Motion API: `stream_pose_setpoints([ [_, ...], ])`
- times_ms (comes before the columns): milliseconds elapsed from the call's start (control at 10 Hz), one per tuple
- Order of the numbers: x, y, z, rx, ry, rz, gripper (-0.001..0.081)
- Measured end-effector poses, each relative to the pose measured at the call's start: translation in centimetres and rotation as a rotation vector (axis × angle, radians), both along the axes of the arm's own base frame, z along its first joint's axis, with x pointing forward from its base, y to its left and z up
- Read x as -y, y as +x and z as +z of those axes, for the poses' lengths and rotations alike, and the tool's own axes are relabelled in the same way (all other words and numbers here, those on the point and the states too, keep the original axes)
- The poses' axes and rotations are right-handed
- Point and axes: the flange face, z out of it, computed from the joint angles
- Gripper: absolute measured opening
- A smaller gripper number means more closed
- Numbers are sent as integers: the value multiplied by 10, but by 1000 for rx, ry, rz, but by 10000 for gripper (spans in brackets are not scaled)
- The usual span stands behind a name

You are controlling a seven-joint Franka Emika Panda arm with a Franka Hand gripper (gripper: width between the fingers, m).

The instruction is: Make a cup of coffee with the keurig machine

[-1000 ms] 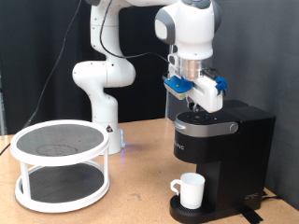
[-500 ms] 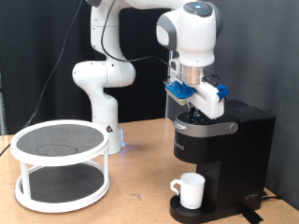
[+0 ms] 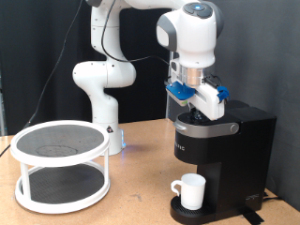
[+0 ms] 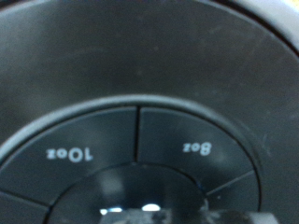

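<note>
The black keurig machine [image 3: 225,150] stands at the exterior view's right with its lid down. The white cup [image 3: 191,191] sits upright on the round drip tray under its spout. My gripper [image 3: 197,112] points straight down and rests at the top front of the machine, over the button panel. Its fingertips are hidden against the black lid, with nothing visible between them. The wrist view is filled by the button panel [image 4: 140,149] very close up, showing the 10oz button [image 4: 73,153] and the 8oz button [image 4: 198,147]; my closed fingertips show at the bottom edge.
A white two-tier round stand [image 3: 60,165] with dark mesh shelves sits on the wooden table at the exterior view's left. The arm's white base [image 3: 101,94] rises behind it, between the stand and the machine.
The gripper has lowered slightly over the machine's top since one second ago. Over the last half second nothing has visibly moved.
</note>
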Motion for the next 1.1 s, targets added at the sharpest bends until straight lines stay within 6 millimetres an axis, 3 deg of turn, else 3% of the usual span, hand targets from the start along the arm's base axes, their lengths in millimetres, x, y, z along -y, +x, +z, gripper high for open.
stream_pose_setpoints([
  [400, -2, 1, 2, 22, 42, 9, 0],
  [800, -1, -11, 39, 105, 106, 47, 0],
  [1100, 2, -16, 42, 106, 103, 47, 0],
])
